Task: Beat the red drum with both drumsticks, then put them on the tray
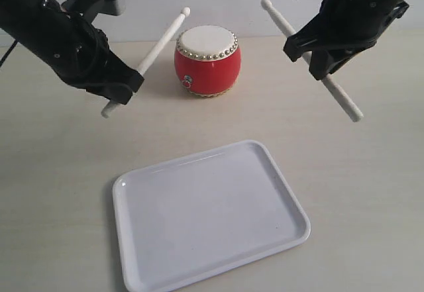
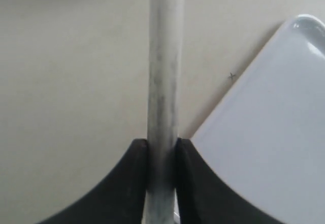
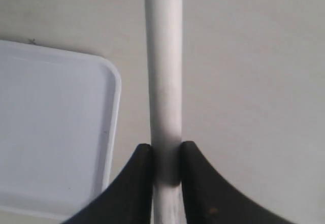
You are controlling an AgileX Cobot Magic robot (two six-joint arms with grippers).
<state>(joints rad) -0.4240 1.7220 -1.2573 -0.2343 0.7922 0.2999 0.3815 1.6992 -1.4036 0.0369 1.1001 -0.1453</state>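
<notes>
Worktop (image 1: 53, 173): pale beige, carries tray + drum.
Tray (image 1: 212, 216): white, rounded corners, low rim. Lies flat at front of ext view, slightly skewed, well apart from drum.
L gripper (image 1: 122, 83): black, left side of ext view, clamped on L stick (image 1: 159, 44) near its butt end. Wrist cam shows both fingers (image 2: 127, 183) tight on the shaft, tray corner beside it.
R gripper (image 1: 318, 57): black, right side, clamped on R stick (image 1: 281, 20) around mid-shaft, long butt end sticking out below. Wrist cam shows same pinch.
Red drum (image 1: 207, 63): upright at centre back between the arms, cream skin up, stud ring, small side ring facing cam.
Both sticks tilt inward, rounded tips up, one each side of the drum. Neither tip touches the skin.
</notes>
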